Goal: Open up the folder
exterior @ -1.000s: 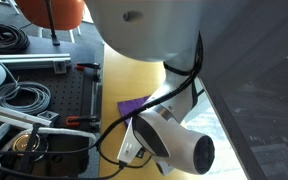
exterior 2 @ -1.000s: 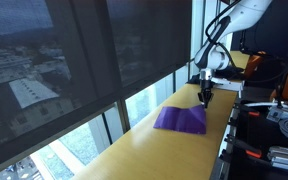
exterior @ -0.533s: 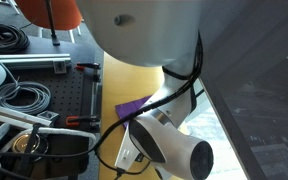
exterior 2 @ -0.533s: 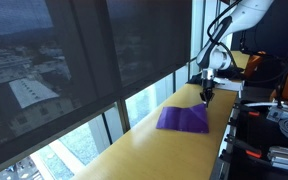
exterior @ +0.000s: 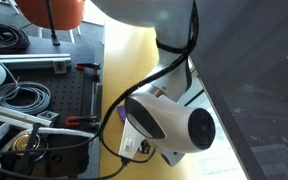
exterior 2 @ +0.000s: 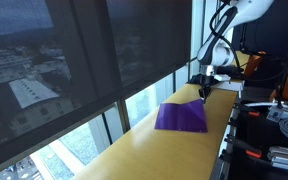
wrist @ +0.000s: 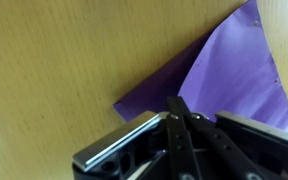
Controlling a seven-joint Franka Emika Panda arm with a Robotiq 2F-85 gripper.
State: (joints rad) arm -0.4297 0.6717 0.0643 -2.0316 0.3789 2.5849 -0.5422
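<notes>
The purple folder (exterior 2: 181,118) lies on the yellow wooden table (exterior 2: 154,150) beside the window. Its top cover is raised into a peak at the end nearest the arm. My gripper (exterior 2: 203,91) sits at that peak. In the wrist view the gripper (wrist: 180,108) has its fingers pressed together at the edge of the folder (wrist: 234,70). The lifted purple flap stands above a darker lower layer (wrist: 149,96). In the exterior view from behind the robot, the arm (exterior: 169,120) hides most of the folder.
A black perforated bench (exterior: 44,90) with coiled cables (exterior: 9,40) and red-handled tools (exterior: 84,68) borders the table. An orange object (exterior: 59,12) stands at the back. The window glass (exterior 2: 84,70) runs along the table's other long edge.
The gripper has closed on the cover's edge. The arm has risen a little and still hides most of the folder from behind.
</notes>
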